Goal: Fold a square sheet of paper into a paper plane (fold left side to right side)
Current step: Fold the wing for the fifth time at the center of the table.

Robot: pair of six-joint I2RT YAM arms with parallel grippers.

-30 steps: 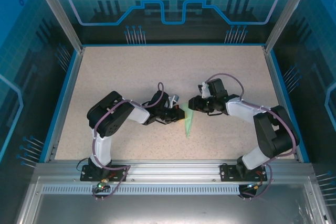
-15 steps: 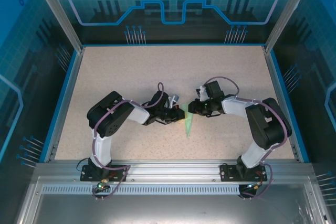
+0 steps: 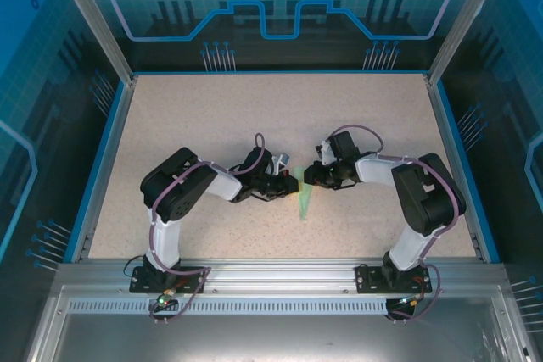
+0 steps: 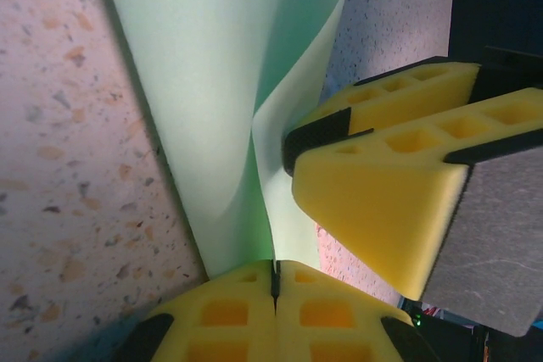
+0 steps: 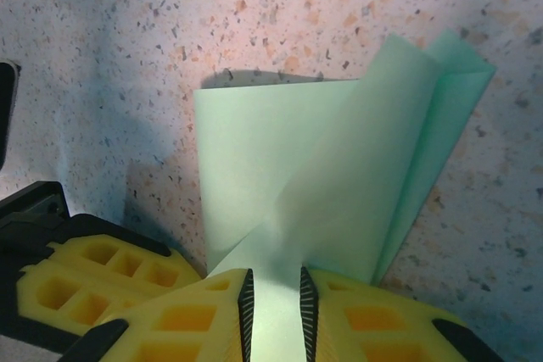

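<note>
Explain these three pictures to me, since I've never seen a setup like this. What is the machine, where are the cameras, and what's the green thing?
Two robot arms, the left arm and the right arm, are bolted at the near edge of a speckled table. The wide picture looks down from above and behind them. Each close-up comes from a camera on one wrist, so the yellow pads at the bottom are that arm's own fingers. The green thing is a partly folded paper. The left gripper is shut on it from one side. The right gripper pinches a raised flap from the other.
</note>
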